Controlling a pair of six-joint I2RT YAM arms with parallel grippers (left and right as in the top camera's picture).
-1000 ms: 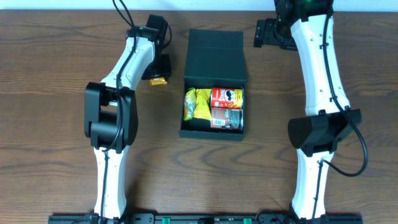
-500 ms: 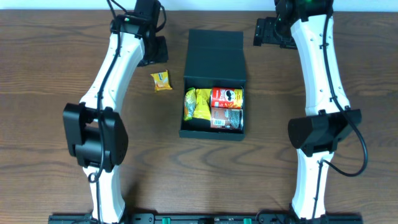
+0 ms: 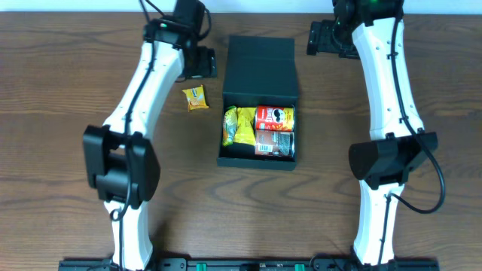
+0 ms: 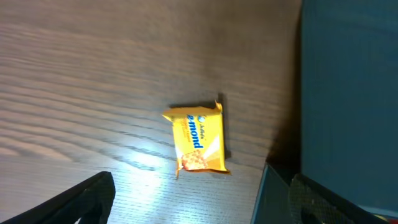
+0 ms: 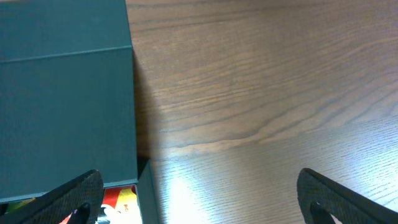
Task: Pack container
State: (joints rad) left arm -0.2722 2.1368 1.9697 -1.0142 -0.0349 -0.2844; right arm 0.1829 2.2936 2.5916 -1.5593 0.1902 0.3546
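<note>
Container (image 3: 260, 105) is sitting in the middle of the desk (image 3: 60, 113) between the two arms, its flap lid (image 3: 260, 68) lying open toward the far edge, so the packing is looking partly done rather than finished. Inside, two yellow bags are filling the left side, while a red can (image 3: 276, 117) and a darker can (image 3: 275, 142) are lying side by side across the right. One small orange packet (image 3: 196, 98) is lying flat on the bare wood just beside the container's left wall, apart from it and outside it, so it appears to be the piece left to load. The left gripper (image 3: 202, 63) is hanging near the left edge of the open lid, beyond the packet; in the left wrist view its fingers (image 4: 81, 198) are standing wide apart with nothing between them and the packet is showing ahead of them. The right gripper (image 3: 325, 39) is waiting off the far right corner of the lid, its fingers (image 5: 339, 196) likewise spread and empty over plain wood. Judging from this, the remaining work is picking up the orange packet, dropping it in with the rest, and probably folding the lid shut.
</note>
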